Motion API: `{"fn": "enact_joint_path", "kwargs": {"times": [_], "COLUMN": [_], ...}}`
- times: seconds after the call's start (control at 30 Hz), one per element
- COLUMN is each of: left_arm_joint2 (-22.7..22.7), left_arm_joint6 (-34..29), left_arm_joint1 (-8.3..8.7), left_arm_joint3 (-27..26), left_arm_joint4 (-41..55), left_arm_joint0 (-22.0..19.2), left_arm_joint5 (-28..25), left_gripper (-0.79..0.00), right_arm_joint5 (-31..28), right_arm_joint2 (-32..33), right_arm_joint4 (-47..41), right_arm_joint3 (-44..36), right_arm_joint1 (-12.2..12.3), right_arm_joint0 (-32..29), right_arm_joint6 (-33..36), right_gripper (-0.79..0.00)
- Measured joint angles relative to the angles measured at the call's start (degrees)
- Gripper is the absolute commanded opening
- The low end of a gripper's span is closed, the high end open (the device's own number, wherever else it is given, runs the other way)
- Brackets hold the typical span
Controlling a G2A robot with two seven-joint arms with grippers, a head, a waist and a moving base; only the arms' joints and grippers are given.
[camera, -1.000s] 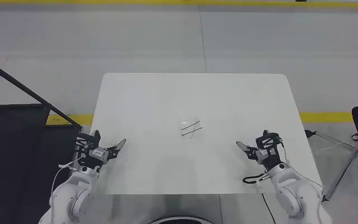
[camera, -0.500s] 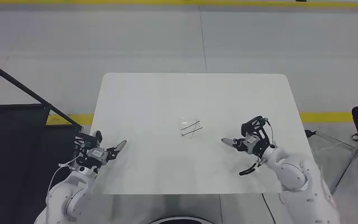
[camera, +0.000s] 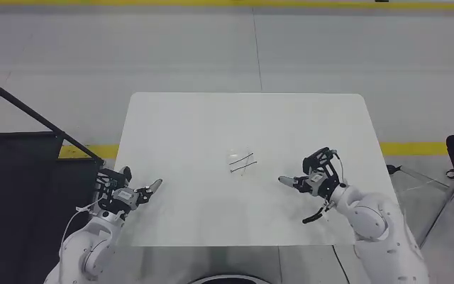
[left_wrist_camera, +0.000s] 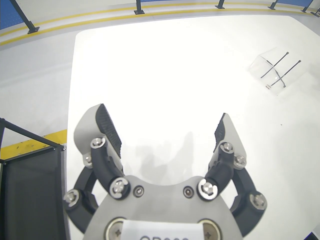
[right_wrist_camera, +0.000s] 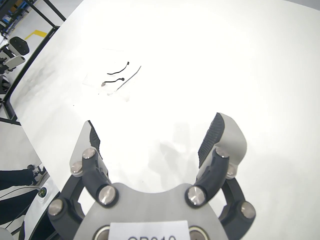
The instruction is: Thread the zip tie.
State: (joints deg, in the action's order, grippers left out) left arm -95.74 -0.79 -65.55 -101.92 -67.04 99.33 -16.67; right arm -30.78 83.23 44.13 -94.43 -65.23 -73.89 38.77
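We are looking down at a white table (camera: 213,121) with a few thin black zip ties (camera: 242,162) lying near its middle. They are resting on a small clear plastic piece (left_wrist_camera: 260,63); we cannot tell whether it is a sheet or a shallow case. In the left wrist view, two of the ties are running roughly side by side and another thin strand is crossing them. No finger of either arm is touching the ties.

The left pincer (left_wrist_camera: 162,116) is hovering at the table's left edge, towards the corner nearest the robot and well apart from the ties. Its jaws are standing wide, with the ribbed black pads (left_wrist_camera: 108,128) facing each other across a broad gap. It is gripping nothing, and we are seeing bare tabletop between the pads.

The right pincer (right_wrist_camera: 153,121) is over the right part of the table, on the robot's side of the ties and pointing towards them. It is nearer to them than the left one, but apart from them. Its jaws are also spread wide and are carrying nothing, and there is plain white surface between its two pads (right_wrist_camera: 211,133).

Neither pincer's tips are touching the tabletop.
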Motion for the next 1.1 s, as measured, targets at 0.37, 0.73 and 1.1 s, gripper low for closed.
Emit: {"fn": "enact_joint_path", "kwargs": {"times": [0.37, 0.73, 1.1], "left_arm_joint2": [-1.22, -3.01, -3.0], "left_arm_joint6": [-0.23, 0.19, 0.19], "left_arm_joint1": [0.17, 0.42, 0.42], "left_arm_joint3": [0.24, -0.15, -0.15], "left_arm_joint4": [3.34, 5.88, 5.87], "left_arm_joint0": [0.29, 1.21, 1.2], "left_arm_joint5": [-4.76, -8.73, -8.69], "left_gripper": [0.0, 0.0, 0.0], "right_arm_joint5": [-5.48, -9.15, -6.97], "right_arm_joint2": [-9.46, -16.53, -22.46], "right_arm_joint4": [-23.14, -34.52, -36.85], "right_arm_joint3": [18.38, 32.92, 40.4], "right_arm_joint1": [-0.8, -1.92, -3.42], "right_arm_joint0": [17.77, 28.2, 34.09], "right_arm_joint6": [17.38, 24.53, 24.58], "right_gripper": [0.0, -0.018, -0.406]}}
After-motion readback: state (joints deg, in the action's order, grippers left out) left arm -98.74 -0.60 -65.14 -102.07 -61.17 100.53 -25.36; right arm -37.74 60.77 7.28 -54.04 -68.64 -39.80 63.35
